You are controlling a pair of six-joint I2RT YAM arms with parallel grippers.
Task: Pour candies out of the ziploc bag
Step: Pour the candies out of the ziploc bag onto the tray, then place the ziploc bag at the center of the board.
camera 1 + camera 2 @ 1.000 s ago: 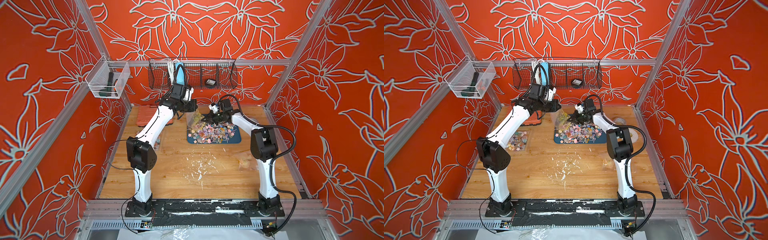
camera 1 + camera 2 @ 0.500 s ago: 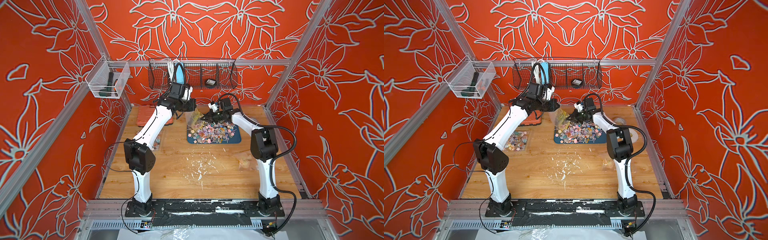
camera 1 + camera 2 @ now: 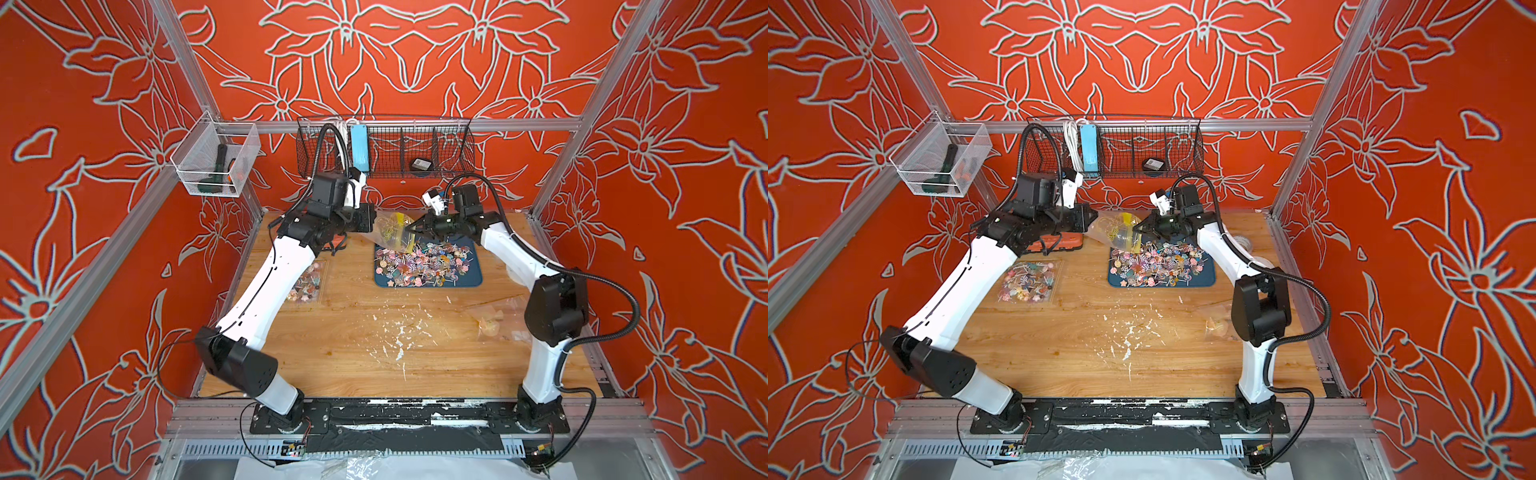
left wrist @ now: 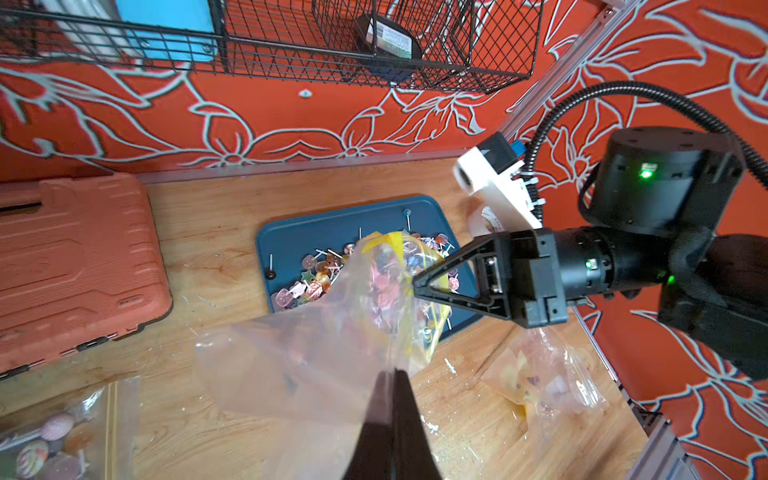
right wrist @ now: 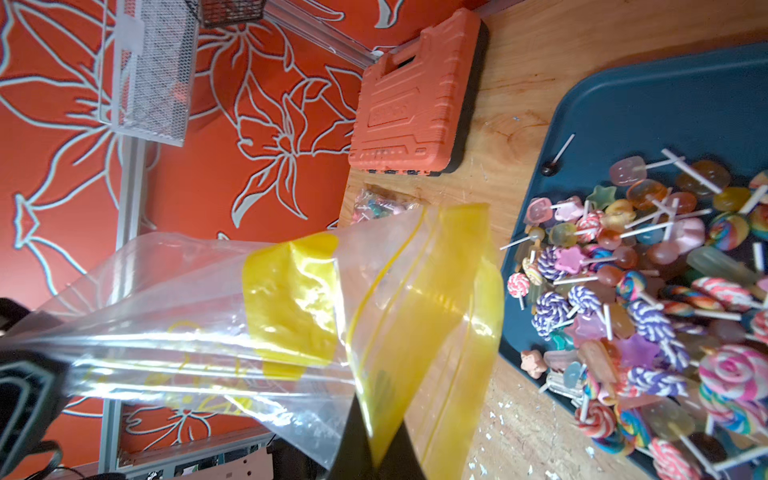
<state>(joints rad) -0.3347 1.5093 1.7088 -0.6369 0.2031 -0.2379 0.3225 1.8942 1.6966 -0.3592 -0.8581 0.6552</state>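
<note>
While both top views look down on the counter [image 3: 353,353], the ziploc bag [image 3: 392,230] hangs stretched between the left gripper [image 3: 371,220] and the right gripper [image 3: 412,227], over the far left corner of a blue tray [image 3: 473,282] heaped with candies [image 3: 424,266]. In the left wrist view, the left gripper [image 4: 392,372] is clenched on the bag's clear end. In the right wrist view, the right gripper [image 5: 376,407] pinches its yellow zip edge, beside the candies [image 5: 644,291].

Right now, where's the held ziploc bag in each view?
In a top view: ziploc bag upper centre, at the far-left corner of the blue tray.
In a top view: same place, shifted left.
Left wrist: lower centre.
Right wrist: lower left to centre.
Landmark: blue tray, in all four.
</note>
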